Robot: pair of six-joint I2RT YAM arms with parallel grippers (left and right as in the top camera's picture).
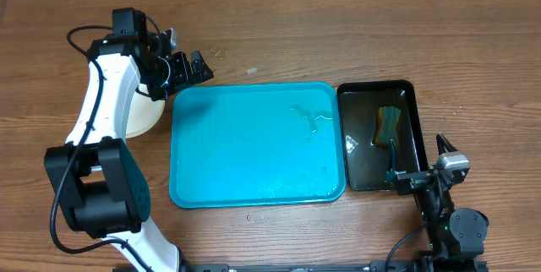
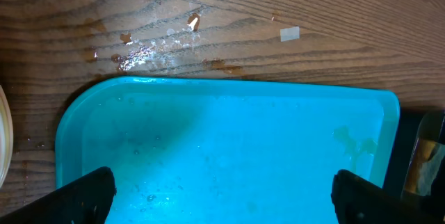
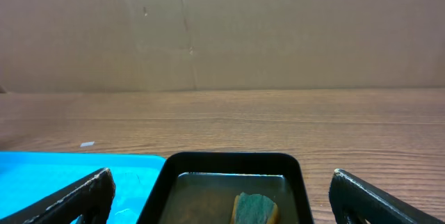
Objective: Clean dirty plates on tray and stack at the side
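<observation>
Black fingertips (image 2: 87, 196) of the left gripper (image 2: 222, 200) fill the bottom corners of the left wrist view, spread wide with nothing between them, above the turquoise tray (image 2: 229, 133). Seen from overhead, that gripper hangs by the tray's far left corner. The tray lies mid-table, its floor wet with droplets and a faint pale streak toward the far right. Just beside its left edge sit the plates (image 1: 145, 113), a pale round shape mostly hidden under the left arm; their number cannot be told. Close along the tray's right edge lies a black tray (image 1: 414, 95) holding murky water and a sponge (image 1: 387, 126). The right gripper (image 1: 418, 162) hovers at its near end, jaws likewise wide apart and empty. Water drops (image 2: 139, 53) and a small white scrap (image 2: 290, 34) lie on the wooden table (image 1: 338, 44) beyond.
</observation>
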